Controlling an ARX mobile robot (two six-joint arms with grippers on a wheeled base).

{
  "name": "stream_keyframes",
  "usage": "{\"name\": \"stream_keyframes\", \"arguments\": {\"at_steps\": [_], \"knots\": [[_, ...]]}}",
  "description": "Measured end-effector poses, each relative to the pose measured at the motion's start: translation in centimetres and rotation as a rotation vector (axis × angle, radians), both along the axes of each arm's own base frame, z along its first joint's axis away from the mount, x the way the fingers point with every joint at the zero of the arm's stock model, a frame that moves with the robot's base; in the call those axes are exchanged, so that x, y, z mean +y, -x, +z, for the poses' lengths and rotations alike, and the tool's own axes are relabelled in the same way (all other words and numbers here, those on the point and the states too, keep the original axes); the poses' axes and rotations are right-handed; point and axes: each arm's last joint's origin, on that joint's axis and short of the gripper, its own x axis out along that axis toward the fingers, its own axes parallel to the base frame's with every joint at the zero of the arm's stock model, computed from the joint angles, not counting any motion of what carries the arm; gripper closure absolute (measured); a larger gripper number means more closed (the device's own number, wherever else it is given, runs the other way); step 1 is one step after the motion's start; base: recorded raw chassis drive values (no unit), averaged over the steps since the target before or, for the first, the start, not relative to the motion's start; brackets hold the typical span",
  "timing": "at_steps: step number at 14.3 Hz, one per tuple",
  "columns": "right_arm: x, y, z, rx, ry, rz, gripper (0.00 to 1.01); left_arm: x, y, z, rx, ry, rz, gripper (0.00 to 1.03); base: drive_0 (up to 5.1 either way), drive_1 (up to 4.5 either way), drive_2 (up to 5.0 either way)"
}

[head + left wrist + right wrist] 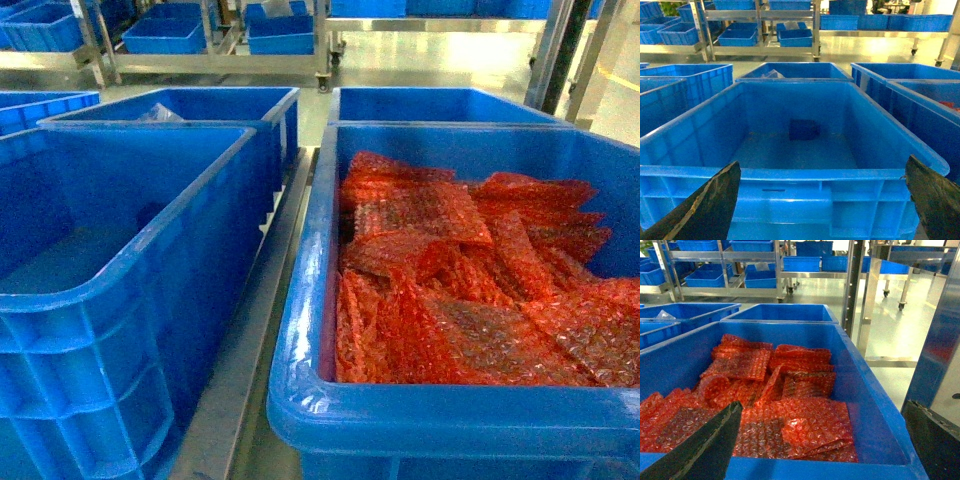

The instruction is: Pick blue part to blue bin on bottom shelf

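Blue part (804, 129), as I take the small dark blue block to be, lies on the floor of a large blue bin (790, 174), near the middle of its far wall.

In the left wrist view the left jaws stand wide apart at the near rim of that bin, outside it and above the front wall, with nothing between them. The right jaws are spread just as wide and hold nothing. They hang at the near edge of the neighbouring bin (875, 405), which is heaped with red bubble-wrap pouches (805, 425).

The two bins sit side by side with a metal rail (270, 300) between them. More blue bins stand behind, and shelving racks (760, 30) stand farther off.

How far along is not settled. With both jaws released and the part at rest in a bin, this fits either a part waiting in its source bin to be picked or one already dropped where it belongs. Whether this bin stands on a bottom shelf the pictures do not show.
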Motion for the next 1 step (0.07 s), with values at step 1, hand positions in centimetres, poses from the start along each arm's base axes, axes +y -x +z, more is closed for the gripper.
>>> {"name": "stream_keyframes", "arguments": {"at_steps": [1], "knots": [[0.0,0.0,0.0,0.0,0.0,0.0,0.03,0.0,0.0,-0.01,0.0,0.0,0.0,0.05,0.0,0.0,0.0]]}}
